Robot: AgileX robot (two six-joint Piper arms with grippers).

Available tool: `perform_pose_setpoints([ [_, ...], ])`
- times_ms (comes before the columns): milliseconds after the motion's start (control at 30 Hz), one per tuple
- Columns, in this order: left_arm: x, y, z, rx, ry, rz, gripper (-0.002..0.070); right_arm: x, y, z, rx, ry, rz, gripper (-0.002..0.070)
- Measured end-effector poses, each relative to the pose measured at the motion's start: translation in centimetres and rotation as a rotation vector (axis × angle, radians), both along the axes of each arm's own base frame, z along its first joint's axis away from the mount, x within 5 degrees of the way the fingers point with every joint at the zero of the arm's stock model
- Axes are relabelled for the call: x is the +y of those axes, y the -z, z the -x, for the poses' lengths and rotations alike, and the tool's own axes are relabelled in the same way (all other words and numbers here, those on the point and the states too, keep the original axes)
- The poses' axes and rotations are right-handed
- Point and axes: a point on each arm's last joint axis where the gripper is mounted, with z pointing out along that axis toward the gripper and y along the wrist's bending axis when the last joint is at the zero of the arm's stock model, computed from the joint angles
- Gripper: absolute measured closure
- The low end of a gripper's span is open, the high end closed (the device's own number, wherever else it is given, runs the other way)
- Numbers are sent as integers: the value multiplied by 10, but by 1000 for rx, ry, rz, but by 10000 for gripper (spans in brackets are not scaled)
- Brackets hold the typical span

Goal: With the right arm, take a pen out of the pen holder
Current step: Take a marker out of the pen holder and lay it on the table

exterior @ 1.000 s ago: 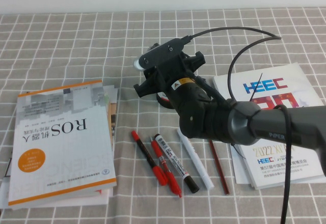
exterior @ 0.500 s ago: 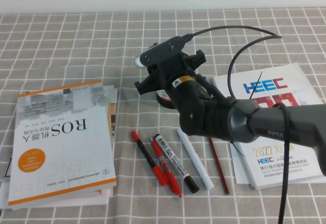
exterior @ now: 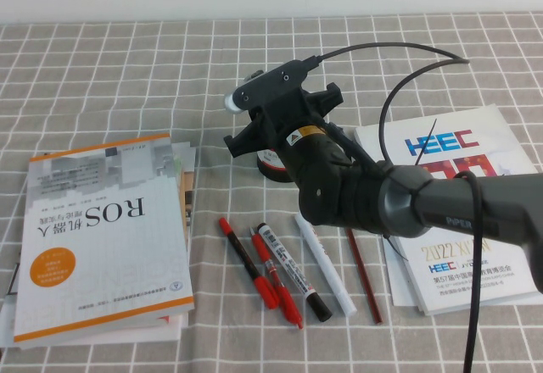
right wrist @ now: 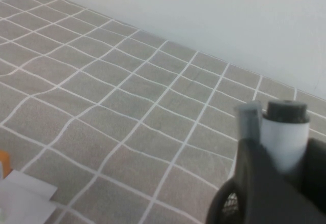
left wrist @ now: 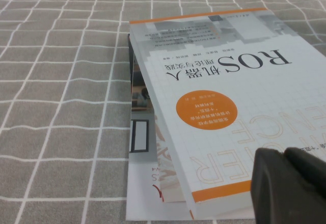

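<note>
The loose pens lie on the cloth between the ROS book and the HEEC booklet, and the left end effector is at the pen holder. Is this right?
Not quite. The high view shows the right end effector at the pen holder; the left end effector hangs short of the ROS book. The loose pens do lie between that book and the HEEC booklet.

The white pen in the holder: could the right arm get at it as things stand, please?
Probably yes: the right gripper sits over the pen holder with the white pen right at it, nothing between. The left gripper hangs short of the book.
</note>
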Motion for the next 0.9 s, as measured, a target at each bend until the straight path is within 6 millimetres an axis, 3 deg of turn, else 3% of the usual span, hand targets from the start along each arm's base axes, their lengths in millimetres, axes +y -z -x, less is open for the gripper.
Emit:
perform_pose_setpoints([
  [267, 0, 0, 0, 0, 0, 0, 678, 1, -1, 1, 24, -17, 5, 566],
  [533, 0, 0, 0, 0, 0, 0, 678, 0, -18, 4, 8, -31, -13, 566],
  [700, 0, 0, 0, 0, 0, 0, 678, -2, -38, 8, -24, -42, -27, 566],
  [900, 0, 0, 0, 0, 0, 0, 678, -9, -82, 18, -97, -73, -19, 566],
])
